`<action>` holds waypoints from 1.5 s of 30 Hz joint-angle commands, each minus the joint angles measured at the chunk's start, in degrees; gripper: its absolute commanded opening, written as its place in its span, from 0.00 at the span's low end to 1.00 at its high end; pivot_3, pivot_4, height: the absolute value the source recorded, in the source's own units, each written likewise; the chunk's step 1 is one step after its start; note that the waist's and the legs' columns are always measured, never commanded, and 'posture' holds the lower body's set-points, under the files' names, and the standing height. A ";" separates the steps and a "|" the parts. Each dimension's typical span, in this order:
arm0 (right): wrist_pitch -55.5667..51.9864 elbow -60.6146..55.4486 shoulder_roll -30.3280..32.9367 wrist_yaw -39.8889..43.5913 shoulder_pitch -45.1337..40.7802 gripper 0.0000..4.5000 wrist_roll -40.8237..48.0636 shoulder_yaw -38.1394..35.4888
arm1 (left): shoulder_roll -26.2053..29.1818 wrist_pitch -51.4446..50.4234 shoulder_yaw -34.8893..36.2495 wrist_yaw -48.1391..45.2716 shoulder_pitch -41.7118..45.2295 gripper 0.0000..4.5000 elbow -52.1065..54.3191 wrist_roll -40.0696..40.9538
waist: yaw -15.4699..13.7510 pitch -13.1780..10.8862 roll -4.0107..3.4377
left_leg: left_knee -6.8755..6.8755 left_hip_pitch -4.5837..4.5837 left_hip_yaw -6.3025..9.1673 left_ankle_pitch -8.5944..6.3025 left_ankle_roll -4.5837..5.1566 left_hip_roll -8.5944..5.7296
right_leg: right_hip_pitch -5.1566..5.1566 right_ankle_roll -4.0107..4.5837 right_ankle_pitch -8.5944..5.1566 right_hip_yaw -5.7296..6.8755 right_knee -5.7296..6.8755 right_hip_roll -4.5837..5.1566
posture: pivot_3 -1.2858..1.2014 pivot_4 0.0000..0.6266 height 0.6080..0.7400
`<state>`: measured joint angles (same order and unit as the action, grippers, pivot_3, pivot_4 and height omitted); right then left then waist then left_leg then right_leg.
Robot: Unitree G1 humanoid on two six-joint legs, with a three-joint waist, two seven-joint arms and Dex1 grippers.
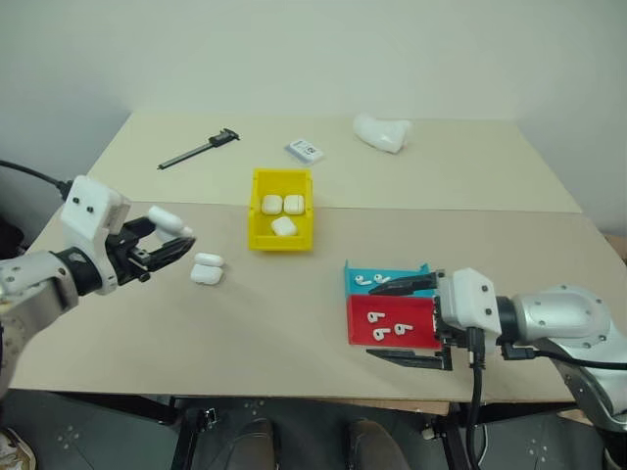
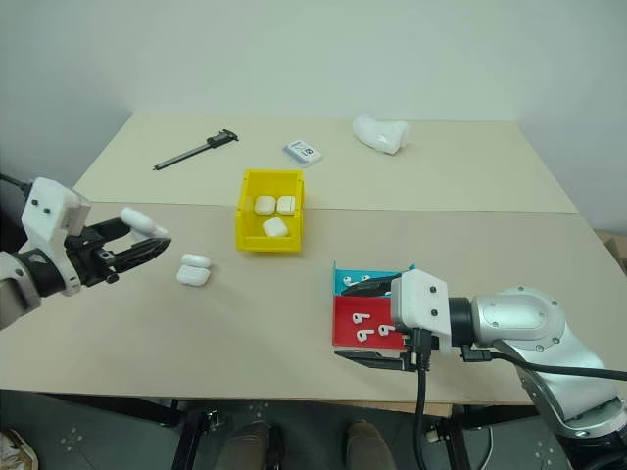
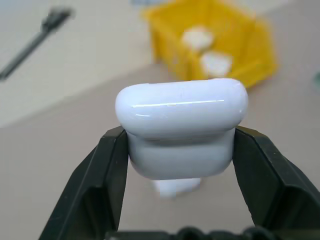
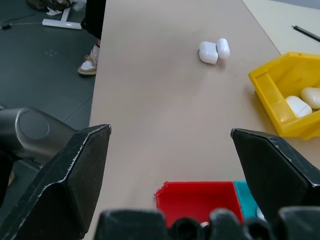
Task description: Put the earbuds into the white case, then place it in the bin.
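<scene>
Left eye view: left gripper (image 1: pixel 168 240) near the table's (image 1: pixel 294 333) left edge, lifted, jaws clamped on a white case (image 1: pixel 165 219). Second case (image 1: pixel 207 268) lies open just beside. Yellow bin (image 1: pixel 257 235) mid-table holds three cases. Right gripper (image 1: pixel 404 320) by the front edge, jaws wide, straddling red tray (image 1: pixel 392 311) with earbuds (image 1: pixel 376 316).

White wrist housings, silver-grey arm shells, black claw (image 1: pixel 407 320) fingers, black cables
</scene>
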<state>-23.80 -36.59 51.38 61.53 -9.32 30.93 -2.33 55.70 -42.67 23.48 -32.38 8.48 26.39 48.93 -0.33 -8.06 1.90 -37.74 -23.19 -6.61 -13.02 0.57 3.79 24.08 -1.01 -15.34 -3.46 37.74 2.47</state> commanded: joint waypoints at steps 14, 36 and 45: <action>-3.00 4.10 7.20 1.29 -5.67 1.00 -0.87 -4.19 | -26.84 20.61 -20.10 -31.47 21.85 0.62 -9.98 -0.29 | 0.38 0.06 -0.08 | -0.09 -0.12 0.12 -0.03 0.10 -0.07 | -0.04 -0.19 0.08 -0.16 -0.09 -0.10 | 0.52 0.24 1.00; -23.18 8.57 9.37 1.86 -26.37 0.60 -28.73 35.14 | -31.04 25.44 -22.65 -32.20 18.98 0.62 -8.47 -6.22 | 1.14 0.06 -0.10 | -0.11 -0.09 0.33 -0.03 0.11 -0.03 | 0.06 -0.23 0.08 -0.27 -0.01 -0.12 | 0.52 0.24 1.00; -22.51 11.82 6.48 3.65 -26.94 0.60 -32.79 37.16 | -30.87 25.07 -22.15 -30.58 17.81 0.62 -6.83 -6.11 | 1.17 0.06 -0.10 | -0.12 -0.09 0.33 -0.03 0.11 -0.03 | 0.07 -0.23 0.09 -0.27 0.01 -0.13 | 0.52 0.24 1.00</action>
<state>-46.80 -24.62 57.96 64.88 -35.64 -0.95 35.28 24.71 -18.60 0.54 -63.47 26.19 17.22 42.61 0.84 -8.00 1.80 -37.86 -23.27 -6.28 -13.05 0.67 3.76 24.15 -1.25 -15.25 -3.72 37.76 2.35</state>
